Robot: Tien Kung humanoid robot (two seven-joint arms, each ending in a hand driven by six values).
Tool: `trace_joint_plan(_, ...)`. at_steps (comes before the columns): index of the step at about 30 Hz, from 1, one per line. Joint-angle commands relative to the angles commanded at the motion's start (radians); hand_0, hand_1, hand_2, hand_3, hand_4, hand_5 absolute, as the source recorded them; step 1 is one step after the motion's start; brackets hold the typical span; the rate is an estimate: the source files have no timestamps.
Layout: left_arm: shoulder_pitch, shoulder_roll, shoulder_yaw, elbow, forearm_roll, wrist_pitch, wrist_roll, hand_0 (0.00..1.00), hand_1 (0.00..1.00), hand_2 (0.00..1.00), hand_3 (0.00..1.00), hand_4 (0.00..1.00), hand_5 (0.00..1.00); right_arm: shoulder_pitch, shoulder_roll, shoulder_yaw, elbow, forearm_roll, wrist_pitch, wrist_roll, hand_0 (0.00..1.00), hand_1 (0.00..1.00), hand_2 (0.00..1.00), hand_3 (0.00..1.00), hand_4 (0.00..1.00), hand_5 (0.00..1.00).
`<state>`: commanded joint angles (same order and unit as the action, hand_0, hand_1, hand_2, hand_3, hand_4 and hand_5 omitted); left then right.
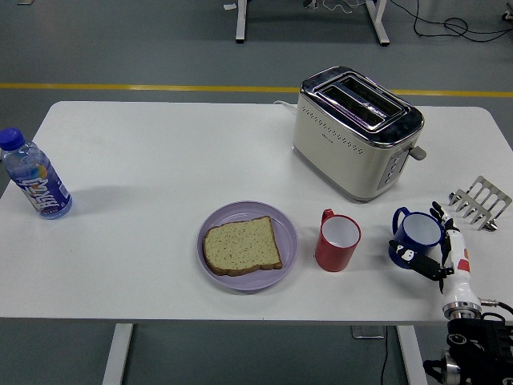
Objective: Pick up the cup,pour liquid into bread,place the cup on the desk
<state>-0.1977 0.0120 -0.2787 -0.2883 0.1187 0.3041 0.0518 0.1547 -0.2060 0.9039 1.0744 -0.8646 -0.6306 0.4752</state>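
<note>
**Right hand closing in on the blue cup at the table's near right corner**

Grey workshop floor with a yellow line runs behind a white table (160,152) that fills most of the view. Largest on it is a cream toaster (357,132), standing toward the far right with its slots up. Next comes a lilac plate (210,218) near the middle of the near edge, carrying one slice of bread (241,245) lying flat. A water bottle (34,178) stands upright at the left edge, well apart from everything else. Just beside the plate on its right sits a red cup (337,240), upright and seemingly empty. A small metal rack (479,200) lies at the right edge.

The blue cup (415,239) stands upright near the near right corner, between the red cup and the rack, handle pointing toward the far left. The right hand (445,249) comes up from the lower right corner, its fingers (425,266) spread and curving around the cup's right and near side, touching or almost touching; I cannot tell whether they bear on it. No grip looks closed. The left arm is out of view.

To do this step well, the hand should probably seat the cup deep against the palm, close evenly around the body below the rim, and lift straight up, keeping it level to avoid spilling.
</note>
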Motion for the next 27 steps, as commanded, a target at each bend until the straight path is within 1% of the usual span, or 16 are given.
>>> trace_joint_plan(26,0.003,-0.005,-0.008,0.0,0.01,0.001,0.005,0.682,0.69,0.695,0.549,0.252,0.998,0.021,0.008,-0.022,-0.038,0.043,0.004,0.024,0.937,0.82,0.905,0.897,0.996,0.05)
trace_joint_plan(27,0.004,-0.005,-0.008,0.0,0.012,0.001,0.005,0.682,0.69,0.695,0.549,0.253,0.998,0.021,0.008,-0.023,-0.04,0.045,0.004,0.025,0.935,0.814,0.892,0.887,0.995,0.05)
